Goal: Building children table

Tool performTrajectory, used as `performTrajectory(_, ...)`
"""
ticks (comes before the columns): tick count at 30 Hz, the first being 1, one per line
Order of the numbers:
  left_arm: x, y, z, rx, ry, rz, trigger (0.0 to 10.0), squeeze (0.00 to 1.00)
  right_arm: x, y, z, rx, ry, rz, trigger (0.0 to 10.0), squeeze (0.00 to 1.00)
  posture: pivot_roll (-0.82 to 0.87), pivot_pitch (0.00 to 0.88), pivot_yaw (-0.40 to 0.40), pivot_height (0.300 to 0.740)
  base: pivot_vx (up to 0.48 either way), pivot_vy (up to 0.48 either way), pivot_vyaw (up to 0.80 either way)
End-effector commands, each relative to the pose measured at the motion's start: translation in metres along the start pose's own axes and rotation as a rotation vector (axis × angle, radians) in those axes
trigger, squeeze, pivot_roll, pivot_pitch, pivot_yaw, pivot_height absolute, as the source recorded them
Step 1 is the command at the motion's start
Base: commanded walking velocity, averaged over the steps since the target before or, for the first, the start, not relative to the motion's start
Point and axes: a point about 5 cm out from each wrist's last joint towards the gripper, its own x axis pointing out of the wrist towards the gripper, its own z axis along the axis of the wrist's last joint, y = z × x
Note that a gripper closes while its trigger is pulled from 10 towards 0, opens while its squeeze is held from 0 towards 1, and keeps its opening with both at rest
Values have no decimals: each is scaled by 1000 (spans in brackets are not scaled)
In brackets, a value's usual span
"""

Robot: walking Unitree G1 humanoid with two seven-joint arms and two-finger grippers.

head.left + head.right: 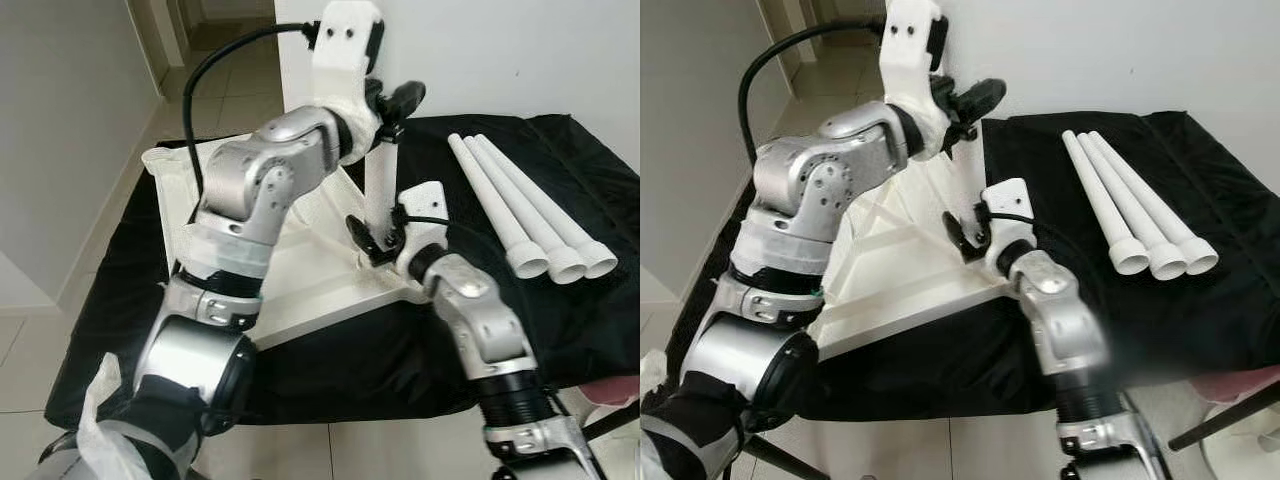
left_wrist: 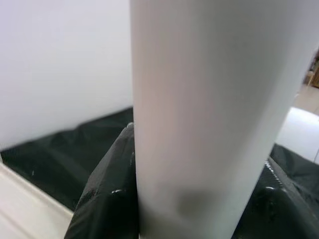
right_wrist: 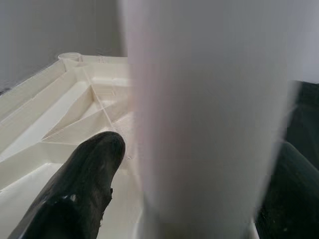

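Grippers are both around our upright table leg (image 1: 380,185) on the tabletop (image 1: 300,275): left gripper (image 1: 392,112) clamped high, right gripper (image 1: 378,238) open low.

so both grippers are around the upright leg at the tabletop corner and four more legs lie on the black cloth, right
Not quite: three spare legs lie on the black cloth, not four, as the left eye view shows. The rest holds: the left gripper grips and the right gripper is open around the upright leg at the tabletop corner.
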Motion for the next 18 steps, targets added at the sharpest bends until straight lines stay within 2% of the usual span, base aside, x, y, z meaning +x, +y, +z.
performTrajectory(1,0,-2,8,39,-36,21,10000,0,5,0,0,-23,11,-62,10000,0,-116,9,95,740,0,0,0)
performTrajectory(4,1,-2,9,55,-37,39,10000,0,11,0,0,-31,11,-130,10000,0,-116,8,97,740,0,0,0)
performTrajectory(13,5,-6,7,59,-32,40,10000,0,23,-4,11,-19,-39,-221,10000,0,-114,1,95,740,0,0,0)
performTrajectory(18,8,-12,7,67,-33,25,10000,0,27,-4,19,-24,-73,-220,10000,0,-114,1,95,740,0,0,0)
